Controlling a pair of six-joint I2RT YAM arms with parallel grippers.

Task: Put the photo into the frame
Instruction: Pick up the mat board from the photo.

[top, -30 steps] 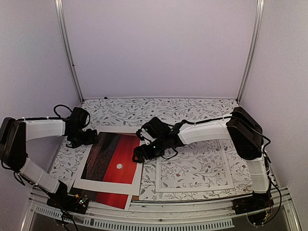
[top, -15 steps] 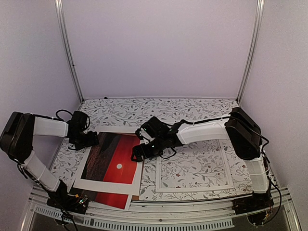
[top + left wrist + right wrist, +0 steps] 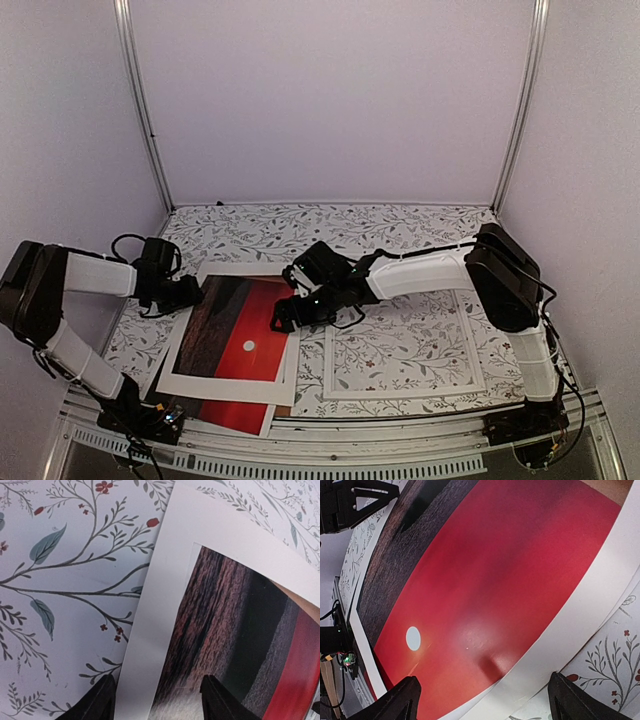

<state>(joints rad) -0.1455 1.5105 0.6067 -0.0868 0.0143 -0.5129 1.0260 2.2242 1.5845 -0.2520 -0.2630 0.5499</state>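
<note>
Left end effector [image 3: 157, 700] now straddles mat [image 3: 145, 630].

A white window mat [image 3: 215, 387] lies left of centre on the leaf-patterned tablecloth [image 3: 400, 235].

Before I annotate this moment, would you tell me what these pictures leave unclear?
Left wrist view: the fingertips of the left gripper are in view, but contact with the window mat is unclear.
Top view: the window mat hides the borders of the photo, except a near strip.
Top view: whether the frame holds glass is too faint to tell.
</note>
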